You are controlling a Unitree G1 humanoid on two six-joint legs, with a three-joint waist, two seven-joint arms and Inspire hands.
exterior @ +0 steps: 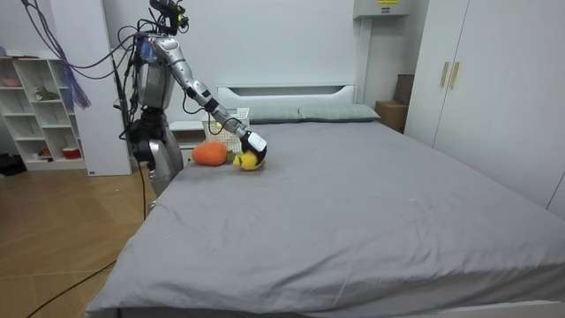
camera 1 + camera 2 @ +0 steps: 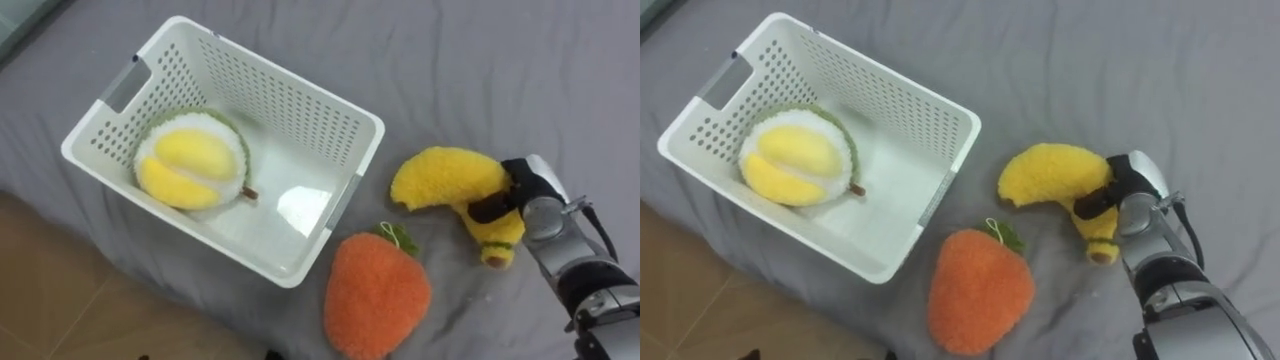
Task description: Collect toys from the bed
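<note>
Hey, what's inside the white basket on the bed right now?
One yellow plush toy with a green rim lies in the white basket. The rest of its floor is bare; the patch beneath the toy is covered.

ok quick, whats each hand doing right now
right hand: closing on the yellow banana toy
left hand: cannot be told

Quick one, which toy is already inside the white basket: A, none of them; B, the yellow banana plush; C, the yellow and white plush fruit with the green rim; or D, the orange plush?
C: the green-rimmed plush fruit lies inside the white basket, while the orange plush and the banana plush, with the right hand closing around it, are on the bed beside it.
</note>
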